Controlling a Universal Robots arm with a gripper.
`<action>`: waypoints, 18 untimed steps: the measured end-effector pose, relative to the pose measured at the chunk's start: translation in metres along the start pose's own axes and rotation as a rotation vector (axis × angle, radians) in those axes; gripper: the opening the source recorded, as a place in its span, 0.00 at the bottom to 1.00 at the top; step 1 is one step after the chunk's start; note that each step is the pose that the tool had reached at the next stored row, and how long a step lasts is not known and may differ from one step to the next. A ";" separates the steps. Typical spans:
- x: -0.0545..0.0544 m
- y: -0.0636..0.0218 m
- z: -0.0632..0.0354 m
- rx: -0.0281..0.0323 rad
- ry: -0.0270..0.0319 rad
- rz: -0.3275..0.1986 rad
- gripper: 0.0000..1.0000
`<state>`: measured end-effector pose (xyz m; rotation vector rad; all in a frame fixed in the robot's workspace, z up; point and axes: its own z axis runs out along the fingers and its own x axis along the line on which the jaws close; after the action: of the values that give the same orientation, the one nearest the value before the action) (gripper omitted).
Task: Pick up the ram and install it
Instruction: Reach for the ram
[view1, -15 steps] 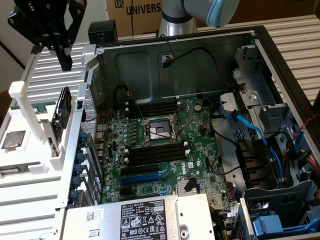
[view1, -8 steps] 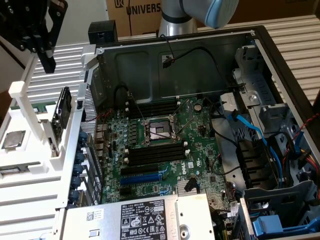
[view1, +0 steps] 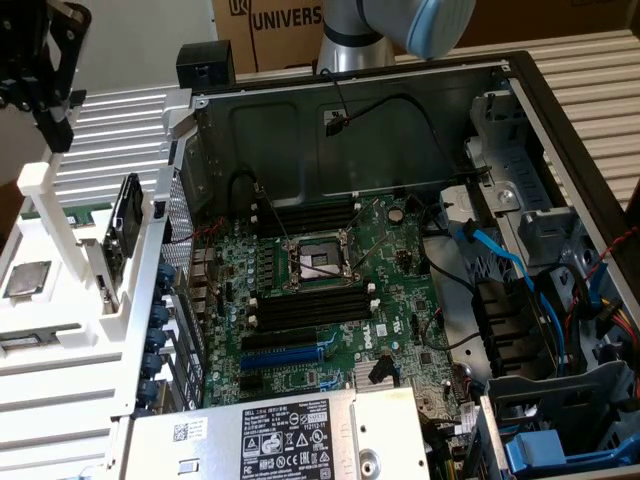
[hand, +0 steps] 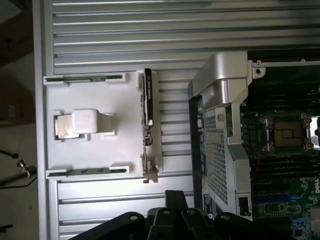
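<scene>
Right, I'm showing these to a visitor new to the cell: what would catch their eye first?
The open computer case takes the eye first, its green motherboard bare, with the square processor socket in the middle between rows of long black slots. On the exterior view's left stands a white parts holder, with the black gripper hanging above it.

Open computer case (view1: 290, 130), motherboard (view1: 385, 300) inside, CPU socket (view1: 318, 262) near its centre. Labelled power supply (view1: 290, 440) beside motherboard. White holder (view1: 75, 350) at case's side, exterior view's left.
</scene>
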<state>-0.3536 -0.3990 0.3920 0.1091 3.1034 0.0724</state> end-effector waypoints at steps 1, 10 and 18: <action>0.004 0.0002 0.0001 0.0021 0.0072 0.000 0.10; 0.030 0.0012 0.0020 0.0159 0.0807 0.003 0.10; 0.059 0.0054 0.0085 0.0207 0.0805 0.003 0.10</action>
<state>-0.4122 -0.3890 0.3817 0.1142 3.1850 0.0459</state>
